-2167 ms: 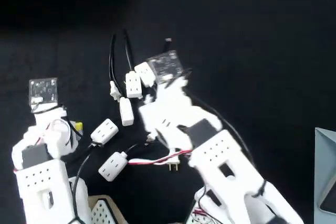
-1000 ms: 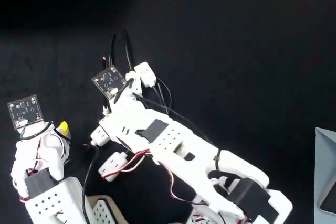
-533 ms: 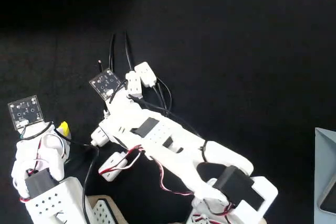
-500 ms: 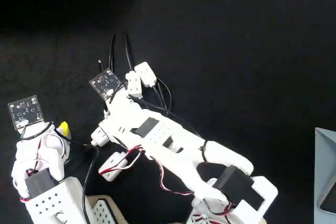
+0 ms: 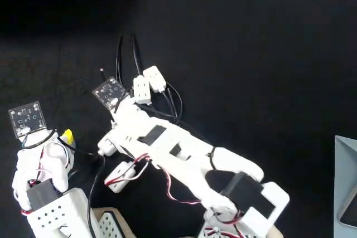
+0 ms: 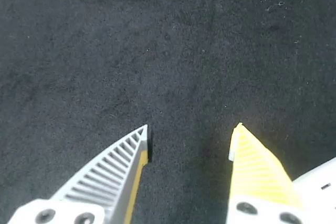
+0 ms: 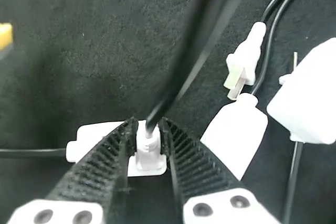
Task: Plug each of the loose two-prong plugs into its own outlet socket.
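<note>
So my right gripper (image 7: 147, 124) is clamped on a white plug (image 7: 146, 150) standing on an outlet socket (image 7: 92, 135). Meanwhile my left gripper (image 6: 191, 127) hangs spread apart over the black table (image 6: 157, 35).

The left gripper (image 6: 192, 126) hangs over the black mat (image 6: 157, 35), jaws spread wide, with dark mat showing between the two pointed tips. One finger (image 6: 113, 174) is pale grey and ribbed, with a yellow edge; the other finger (image 6: 254, 169) is yellow and ribbed too. A white arm part (image 6: 320, 177) sits just beside the yellow one. The mat is grainy, with a few pale flecks.
</note>
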`<action>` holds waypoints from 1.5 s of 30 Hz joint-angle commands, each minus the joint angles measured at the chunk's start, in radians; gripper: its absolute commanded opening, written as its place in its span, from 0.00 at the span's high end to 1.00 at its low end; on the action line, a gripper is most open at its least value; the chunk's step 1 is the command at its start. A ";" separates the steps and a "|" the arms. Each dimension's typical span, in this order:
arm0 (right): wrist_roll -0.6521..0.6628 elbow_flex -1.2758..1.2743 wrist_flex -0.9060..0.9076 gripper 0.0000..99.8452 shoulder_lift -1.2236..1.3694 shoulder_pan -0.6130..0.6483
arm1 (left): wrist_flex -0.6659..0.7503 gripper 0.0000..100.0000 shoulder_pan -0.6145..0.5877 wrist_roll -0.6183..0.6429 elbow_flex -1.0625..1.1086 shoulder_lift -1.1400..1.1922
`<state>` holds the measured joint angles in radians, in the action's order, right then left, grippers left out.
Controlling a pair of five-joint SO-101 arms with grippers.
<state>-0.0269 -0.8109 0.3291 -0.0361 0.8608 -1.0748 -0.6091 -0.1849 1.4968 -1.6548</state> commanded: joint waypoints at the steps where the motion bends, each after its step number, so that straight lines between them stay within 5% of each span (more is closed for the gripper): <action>1: 0.026 -0.022 0.035 0.99 0.015 0.011 | 0.000 0.75 -0.002 0.008 -0.002 -0.008; 16: 0.103 0.012 0.178 0.98 0.022 0.012 | 0.000 0.75 -0.001 0.005 -0.001 -0.008; 24: 0.054 0.022 0.222 0.90 -0.067 0.006 | 0.000 0.75 0.054 0.002 0.015 -0.008; 45: -0.032 0.005 0.167 0.91 -0.160 0.008 | 0.000 0.75 0.088 0.000 0.019 -0.008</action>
<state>-0.0483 -0.8140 0.5148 -0.1573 0.8638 -1.0748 -0.5370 -0.1849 1.5244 -1.6548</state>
